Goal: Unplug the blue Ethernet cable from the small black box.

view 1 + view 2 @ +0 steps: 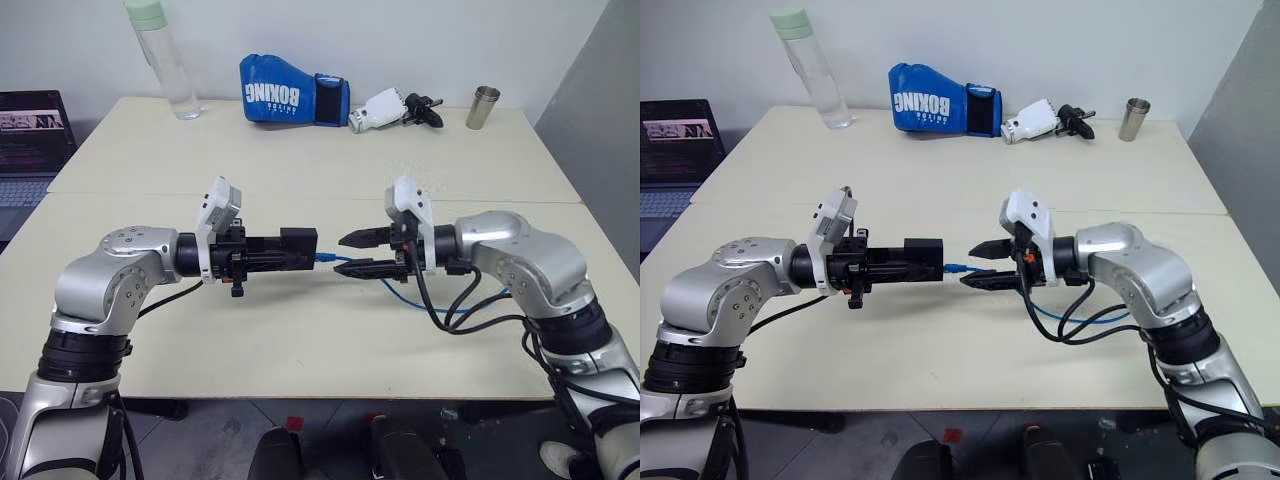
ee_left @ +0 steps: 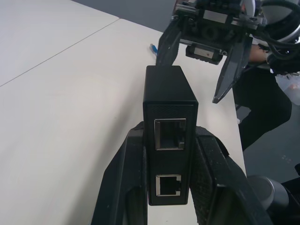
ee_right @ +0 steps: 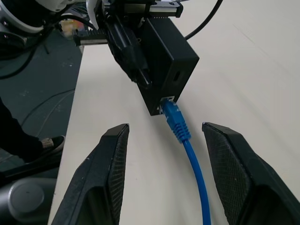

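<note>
Both arms meet over the table (image 1: 300,340): we hold the box, plug not yet out.

Head views: our left gripper (image 1: 290,252) has its jaws pinching the box (image 1: 298,240); the cable (image 1: 327,258) runs from it toward our right gripper (image 1: 350,254), jaws spread. Left wrist view: the box's near ports are empty. Right wrist view: the blue plug sits in the box between spread jaws. We judge it best to close on the plug body, then pull straight along the port.

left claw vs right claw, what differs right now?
Left claw is shut on the black box; right claw is open and holds nothing. The left sits at the box's end with two empty ports; the right straddles the blue cable, which is plugged into the box's other end. Both have black fingers.
</note>
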Tool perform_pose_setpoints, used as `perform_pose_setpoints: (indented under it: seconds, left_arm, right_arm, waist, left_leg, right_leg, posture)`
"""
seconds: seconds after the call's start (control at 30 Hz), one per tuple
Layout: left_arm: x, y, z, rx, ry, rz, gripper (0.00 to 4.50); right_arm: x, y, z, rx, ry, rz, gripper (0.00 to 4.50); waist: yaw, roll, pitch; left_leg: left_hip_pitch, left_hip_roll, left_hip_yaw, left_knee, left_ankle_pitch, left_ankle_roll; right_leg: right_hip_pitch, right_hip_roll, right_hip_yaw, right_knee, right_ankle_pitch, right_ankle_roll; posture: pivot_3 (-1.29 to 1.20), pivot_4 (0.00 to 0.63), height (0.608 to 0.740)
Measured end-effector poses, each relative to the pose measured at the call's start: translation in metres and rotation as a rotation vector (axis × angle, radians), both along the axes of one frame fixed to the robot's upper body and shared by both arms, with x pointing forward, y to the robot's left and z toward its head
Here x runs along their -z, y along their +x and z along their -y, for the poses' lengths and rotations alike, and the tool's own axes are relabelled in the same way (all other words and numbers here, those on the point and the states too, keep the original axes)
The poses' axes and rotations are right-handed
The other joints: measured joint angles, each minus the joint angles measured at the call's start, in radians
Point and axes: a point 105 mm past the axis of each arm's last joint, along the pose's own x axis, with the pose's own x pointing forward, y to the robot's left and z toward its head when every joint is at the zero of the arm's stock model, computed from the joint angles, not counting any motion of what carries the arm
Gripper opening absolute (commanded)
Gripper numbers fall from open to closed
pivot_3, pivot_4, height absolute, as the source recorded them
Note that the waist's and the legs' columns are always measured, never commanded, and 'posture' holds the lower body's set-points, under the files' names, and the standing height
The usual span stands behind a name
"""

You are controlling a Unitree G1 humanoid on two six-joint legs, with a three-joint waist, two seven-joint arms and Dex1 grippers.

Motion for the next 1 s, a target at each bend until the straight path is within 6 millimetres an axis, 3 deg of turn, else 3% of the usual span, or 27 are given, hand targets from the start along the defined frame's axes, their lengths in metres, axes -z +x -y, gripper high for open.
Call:
perform_pose_setpoints:
  seconds: [0.37, 0.6, 1.0]
  left_arm:
    - [-0.003, -0.004, 0.004, 0.027, 0.006, 0.015, 0.79]
    - [-0.004, -0.006, 0.006, 0.038, 0.011, 0.027, 0.79]
    - [-0.006, -0.008, 0.007, 0.046, 0.018, 0.037, 0.79]
  right_arm:
    - [0.013, 0.006, -0.010, -0.052, -0.034, -0.121, 2.63]
    - [0.010, 0.006, -0.020, -0.093, -0.036, -0.131, 2.63]
    - [0.013, 0.011, -0.019, -0.106, -0.060, -0.161, 2.63]
  waist:
    - [0.001, 0.000, 0.000]
    - [0.000, 0.000, 0.000]
    - [0.001, 0.000, 0.000]
  left_leg:
    - [0.000, 0.000, 0.000, 0.000, 0.000, 0.000]
    - [-0.001, 0.000, 0.000, 0.000, 0.000, 0.000]
    - [-0.001, 0.000, 0.000, -0.001, 0.000, 0.000]
  right_leg:
    - [0.000, 0.000, 0.000, 0.000, 0.000, 0.000]
    - [-0.001, 0.000, 0.000, 0.000, 0.000, 0.000]
    - [-0.001, 0.000, 0.000, 0.000, 0.000, 0.000]
  posture:
    - [0.00, 0.150, 0.740]
    - [0.00, 0.150, 0.740]
    - [0.00, 0.150, 0.740]
